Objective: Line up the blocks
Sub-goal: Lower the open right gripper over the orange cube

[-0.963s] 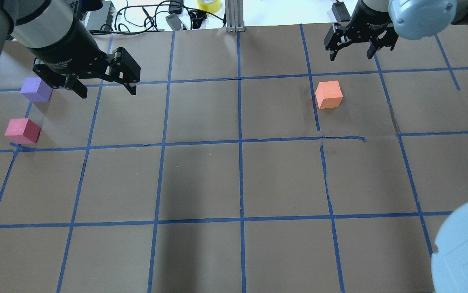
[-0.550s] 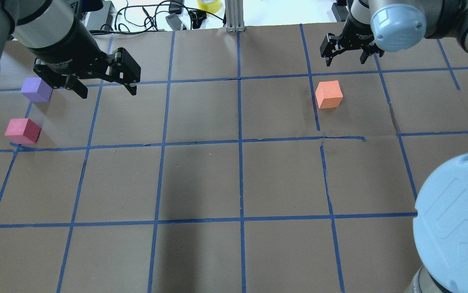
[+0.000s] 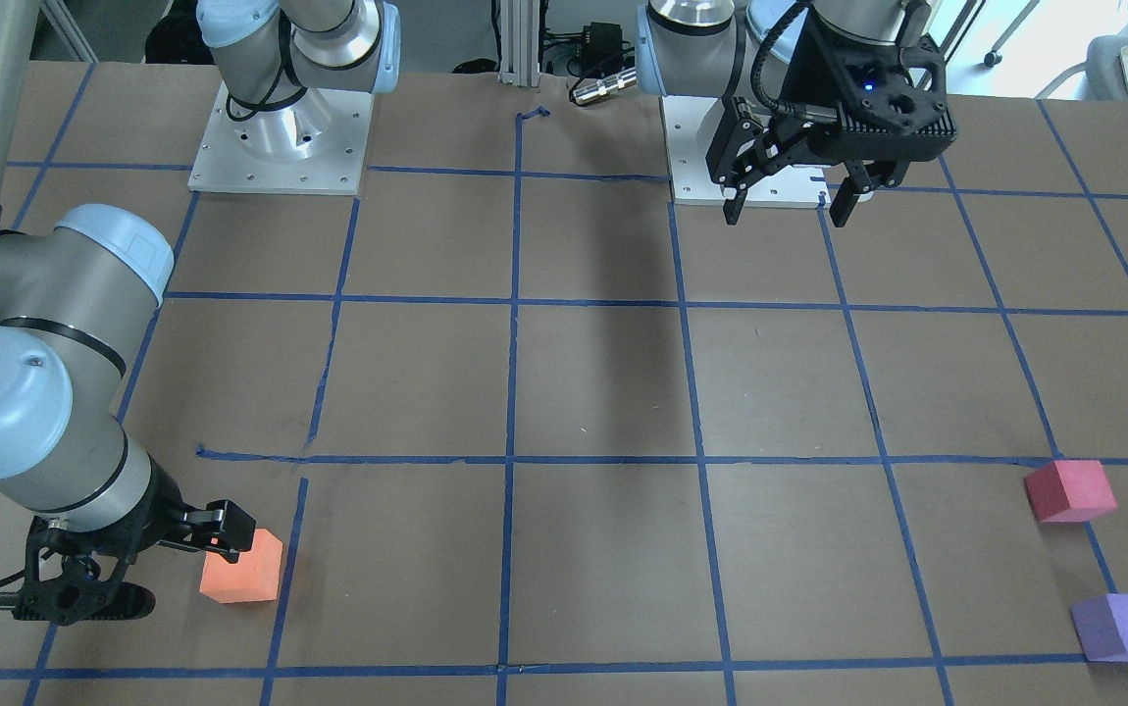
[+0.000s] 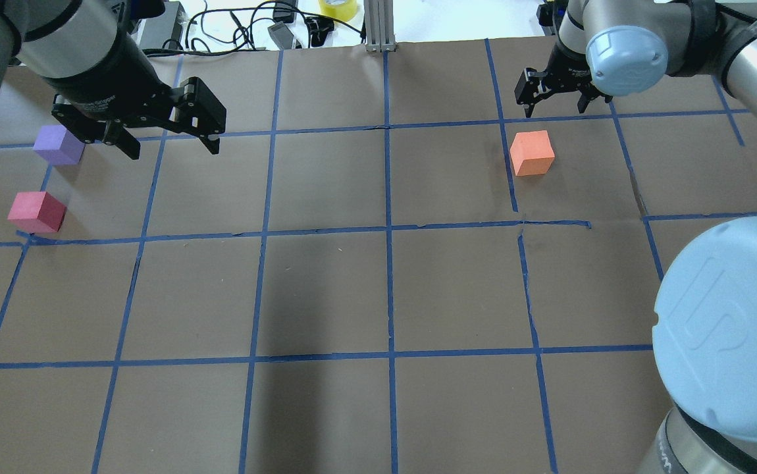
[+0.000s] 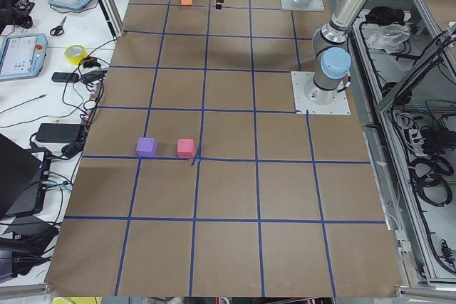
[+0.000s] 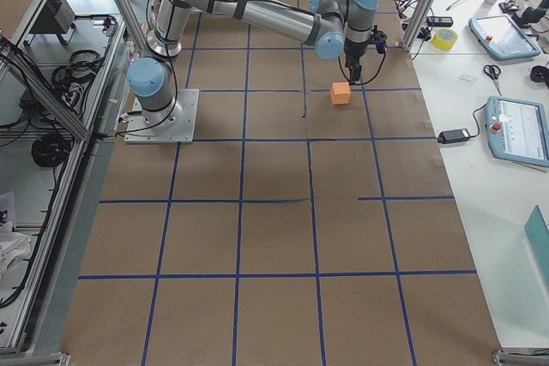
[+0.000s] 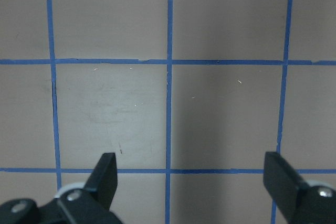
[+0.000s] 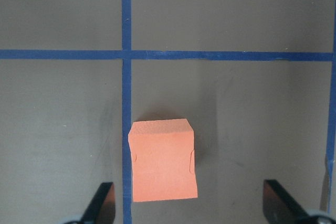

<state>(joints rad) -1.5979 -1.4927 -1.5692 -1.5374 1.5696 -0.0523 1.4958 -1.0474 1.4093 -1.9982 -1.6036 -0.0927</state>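
Observation:
The orange block (image 4: 532, 153) sits on the brown paper at the far right; it also shows in the front view (image 3: 242, 567) and the right wrist view (image 8: 163, 160). My right gripper (image 4: 557, 110) is open, hovering just beyond and above it; in the wrist view (image 8: 190, 205) the block lies left of centre, near the left finger. The red-pink block (image 4: 37, 211) and the purple block (image 4: 59, 145) sit close together at the far left. My left gripper (image 4: 174, 151) is open and empty, raised to the right of the purple block, over bare paper (image 7: 193, 182).
The table is covered in brown paper with a blue tape grid. Cables, a yellow tape roll (image 4: 339, 8) and an aluminium post (image 4: 378, 26) stand at the far edge. The right arm's elbow (image 4: 727, 329) looms over the near right corner.
My right gripper has moved left and lower, closer to the orange block, and its elbow has swung further into the overhead view. The left arm and all blocks have not moved.

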